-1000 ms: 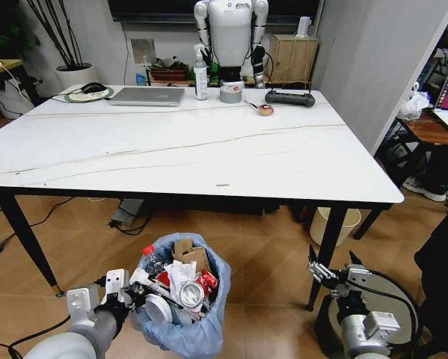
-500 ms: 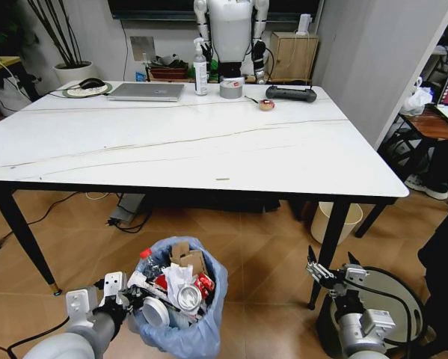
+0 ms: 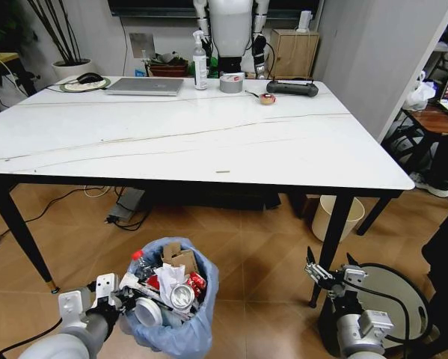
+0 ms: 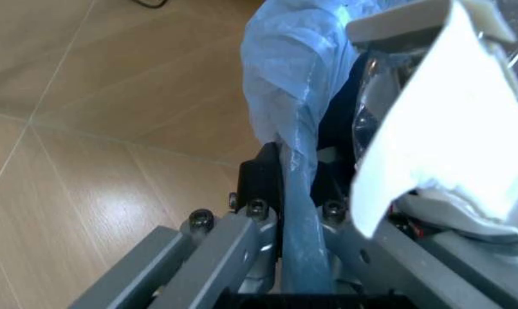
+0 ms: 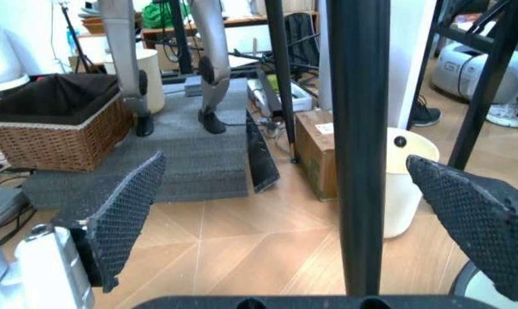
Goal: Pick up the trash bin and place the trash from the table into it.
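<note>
**Loaded bin pinched at its rim below the table**

While the trash bin (image 3: 170, 299) stands on the wooden floor at about six o'clock of the table (image 3: 186, 142), it is gripped at its nine o'clock rim by the left gripper (image 3: 121, 298). In the left wrist view the left gripper (image 4: 295, 212) is seen pressed together on the bin wall and the light-blue plastic bag (image 4: 284, 84), with one finger outside and one inside.

The trash (image 3: 167, 280) is heaped inside the bin: a crushed can, a red-capped bottle, torn cardboard and white paper (image 4: 439, 122) rise to or above the rim. No litter is seen on the marble top, so the task is judged to be near its end.

The bin is judged to be light but top-heavy, and it can be expected to tilt away from a one-sided pinch. The bag is thin, soft and probably slippery; a hold on the film alone would likely slide or tear. A hold is best taken on the stiff rim with the film trapped against it, and loose pieces on top could spill if the bin is tipped.

The right gripper (image 3: 330, 274) is held at about three o'clock of the bin, well apart, beside a black table leg (image 5: 360, 141), with its fingers (image 5: 125, 212) spread wide and nothing between them.
</note>
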You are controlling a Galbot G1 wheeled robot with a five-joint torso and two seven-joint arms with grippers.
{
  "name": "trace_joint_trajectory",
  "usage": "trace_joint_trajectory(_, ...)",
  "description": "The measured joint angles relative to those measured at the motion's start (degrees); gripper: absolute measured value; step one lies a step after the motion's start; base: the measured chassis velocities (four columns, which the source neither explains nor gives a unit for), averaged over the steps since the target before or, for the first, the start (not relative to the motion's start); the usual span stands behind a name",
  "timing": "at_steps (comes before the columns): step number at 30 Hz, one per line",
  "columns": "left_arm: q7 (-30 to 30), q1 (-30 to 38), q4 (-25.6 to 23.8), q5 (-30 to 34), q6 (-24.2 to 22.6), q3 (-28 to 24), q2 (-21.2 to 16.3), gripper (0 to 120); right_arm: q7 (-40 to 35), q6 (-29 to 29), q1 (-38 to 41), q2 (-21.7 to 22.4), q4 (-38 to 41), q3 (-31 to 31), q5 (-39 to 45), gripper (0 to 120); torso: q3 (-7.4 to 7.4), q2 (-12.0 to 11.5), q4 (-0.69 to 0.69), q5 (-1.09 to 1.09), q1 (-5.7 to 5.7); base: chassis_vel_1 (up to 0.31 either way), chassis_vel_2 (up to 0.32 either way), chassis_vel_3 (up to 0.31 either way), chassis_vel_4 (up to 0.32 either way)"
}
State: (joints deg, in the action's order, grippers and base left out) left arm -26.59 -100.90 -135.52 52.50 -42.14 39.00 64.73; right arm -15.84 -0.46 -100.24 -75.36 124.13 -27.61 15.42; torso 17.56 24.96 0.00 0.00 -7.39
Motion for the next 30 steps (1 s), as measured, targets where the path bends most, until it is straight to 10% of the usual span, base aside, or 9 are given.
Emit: trace_joint_trajectory(30,8.8,1.6,14.5,-6.2,1.5,2.2,0.9,0,0.3,0.3,1.1,-0.4,-1.2,0.9,-1.0,100,-4.6,-6.9,0.0,-0.01,2.24,0.0,0.0,0.0,0.0)
